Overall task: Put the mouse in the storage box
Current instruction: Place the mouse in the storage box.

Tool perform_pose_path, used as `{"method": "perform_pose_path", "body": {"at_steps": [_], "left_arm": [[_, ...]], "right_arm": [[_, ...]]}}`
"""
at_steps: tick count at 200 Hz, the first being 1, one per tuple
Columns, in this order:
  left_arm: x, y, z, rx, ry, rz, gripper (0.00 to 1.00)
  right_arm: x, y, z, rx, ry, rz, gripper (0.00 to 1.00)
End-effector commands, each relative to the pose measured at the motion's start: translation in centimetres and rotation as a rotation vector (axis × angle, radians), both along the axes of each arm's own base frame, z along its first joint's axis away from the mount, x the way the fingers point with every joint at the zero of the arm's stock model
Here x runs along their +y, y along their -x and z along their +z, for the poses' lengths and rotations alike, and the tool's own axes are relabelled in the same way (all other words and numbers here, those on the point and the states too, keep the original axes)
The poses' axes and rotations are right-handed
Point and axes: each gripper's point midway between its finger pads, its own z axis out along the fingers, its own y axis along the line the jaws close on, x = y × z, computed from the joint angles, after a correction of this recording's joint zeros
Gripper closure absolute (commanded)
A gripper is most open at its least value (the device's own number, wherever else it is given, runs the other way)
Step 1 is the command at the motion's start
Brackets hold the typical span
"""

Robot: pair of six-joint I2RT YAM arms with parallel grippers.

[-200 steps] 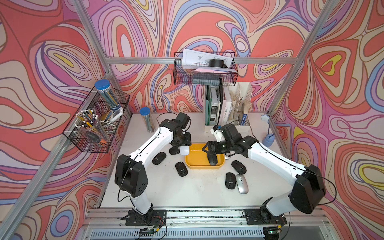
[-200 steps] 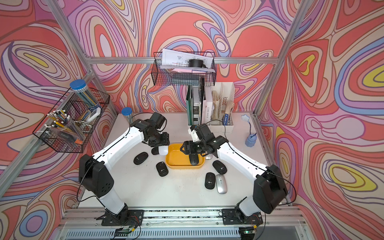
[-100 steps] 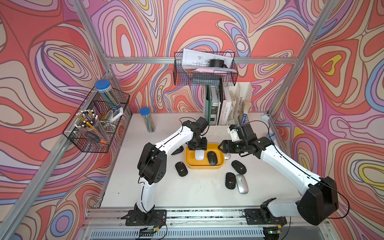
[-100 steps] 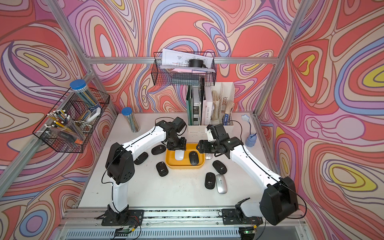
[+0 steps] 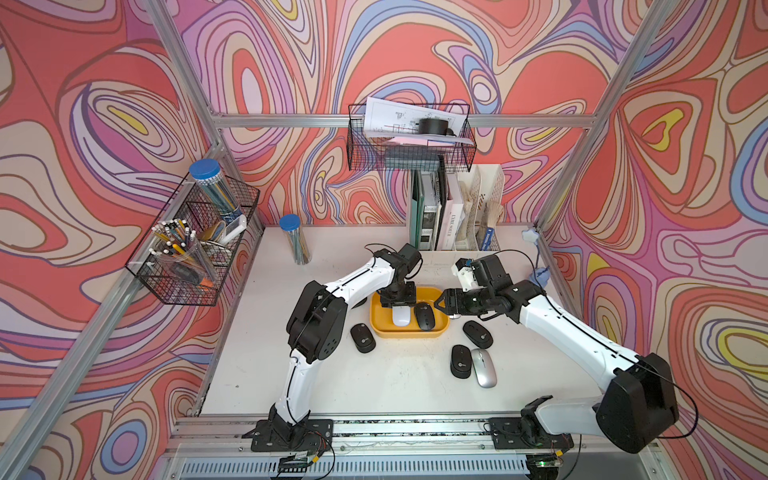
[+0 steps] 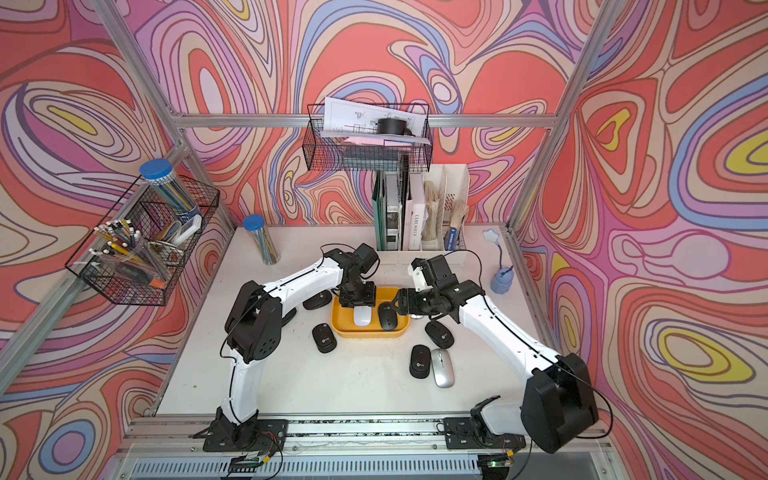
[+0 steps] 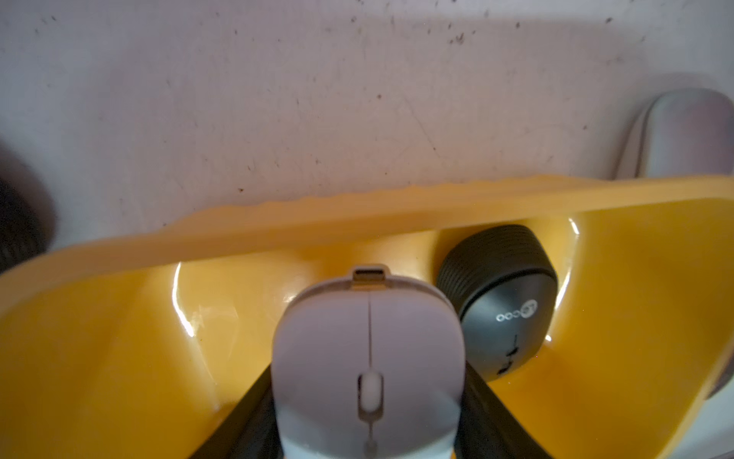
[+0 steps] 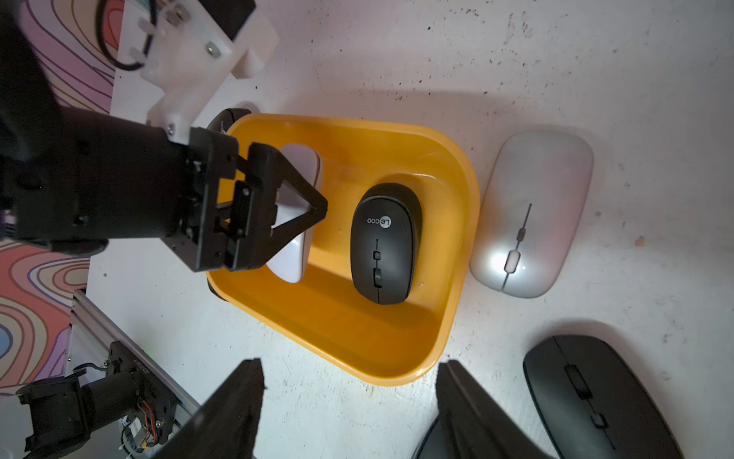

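Delivery pending release: left gripper [image 5: 398, 306], clamped on white mouse [image 5: 401, 318], has reached storage box [image 5: 409, 333]; right gripper [image 5: 439, 303] withdrawn, jaws apart, empty.

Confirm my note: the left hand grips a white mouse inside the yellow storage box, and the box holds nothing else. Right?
Not quite. The left hand does grip the white mouse inside the storage box, but the box also holds a black mouse, lying beside the white one, as the right wrist view shows.
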Motion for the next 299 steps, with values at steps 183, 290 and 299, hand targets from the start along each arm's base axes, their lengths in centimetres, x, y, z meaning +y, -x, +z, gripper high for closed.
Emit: {"method": "perform_pose_path", "body": {"at_steps": [183, 290, 299], "left_arm": [[-1.1, -0.2, -3.9, 0.050, -0.034, 0.000, 0.36], [-0.9, 0.1, -3.3, 0.060, -0.042, -0.011, 0.25], [-0.8, 0.1, -2.7, 0.048, -0.040, -0.011, 0.25]], "right_arm": [[0.5, 0.3, -1.4, 0.032, -0.042, -0.002, 0.31], [0.8, 0.1, -1.6, 0.041, -0.037, 0.018, 0.30], [0.8, 0.1, -1.6, 0.042, -0.038, 0.017, 0.30]]}}
